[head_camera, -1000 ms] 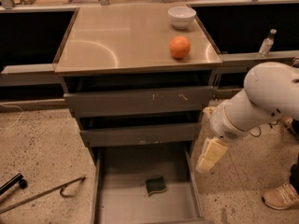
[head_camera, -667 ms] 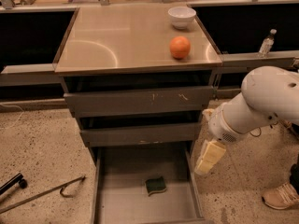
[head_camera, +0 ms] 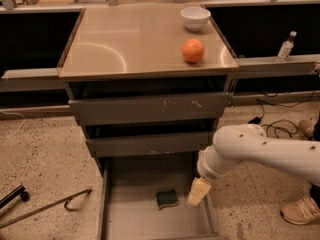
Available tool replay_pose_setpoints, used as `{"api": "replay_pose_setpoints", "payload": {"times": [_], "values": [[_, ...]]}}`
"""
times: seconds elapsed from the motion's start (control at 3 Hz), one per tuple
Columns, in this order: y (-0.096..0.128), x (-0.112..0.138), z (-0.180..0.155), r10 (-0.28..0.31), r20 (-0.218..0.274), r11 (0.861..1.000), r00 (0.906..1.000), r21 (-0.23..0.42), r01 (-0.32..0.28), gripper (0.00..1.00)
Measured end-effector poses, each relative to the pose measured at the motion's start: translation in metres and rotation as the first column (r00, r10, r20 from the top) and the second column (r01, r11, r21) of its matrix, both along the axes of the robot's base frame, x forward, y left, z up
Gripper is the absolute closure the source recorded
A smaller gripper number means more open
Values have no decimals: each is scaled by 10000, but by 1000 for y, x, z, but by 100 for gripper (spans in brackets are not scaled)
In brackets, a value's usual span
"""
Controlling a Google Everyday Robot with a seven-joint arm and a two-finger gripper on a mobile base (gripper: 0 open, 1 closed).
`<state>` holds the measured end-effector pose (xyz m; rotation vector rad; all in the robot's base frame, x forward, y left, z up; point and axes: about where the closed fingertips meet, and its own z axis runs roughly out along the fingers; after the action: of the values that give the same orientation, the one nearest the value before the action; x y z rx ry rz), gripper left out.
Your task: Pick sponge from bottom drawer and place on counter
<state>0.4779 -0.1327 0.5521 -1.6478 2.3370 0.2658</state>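
Note:
The dark green sponge (head_camera: 167,199) lies flat on the floor of the open bottom drawer (head_camera: 130,219), right of its middle. My gripper (head_camera: 198,192) hangs from the white arm inside the drawer's right side, just right of the sponge and about level with it, apart from it. The tan counter (head_camera: 130,39) tops the cabinet above and holds an orange (head_camera: 193,50) and a white bowl (head_camera: 195,18).
Two closed grey drawers (head_camera: 150,109) sit above the open one. A water bottle (head_camera: 285,46) stands on the right ledge. A metal rod (head_camera: 45,206) lies on the floor at left. A person's shoe (head_camera: 300,210) is at right.
The arm has swung down and left, lowering the gripper into the drawer next to the sponge. The sponge has not moved.

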Motion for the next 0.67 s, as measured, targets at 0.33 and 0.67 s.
{"api": "replay_pose_setpoints", "payload": {"times": [0.33, 0.67], "values": [[-2, 3, -102, -612, -380, 9971, 9974, -477, 594, 0], [6, 15, -113, -1229, -110, 9924, 9924, -124, 1228, 0]]}}
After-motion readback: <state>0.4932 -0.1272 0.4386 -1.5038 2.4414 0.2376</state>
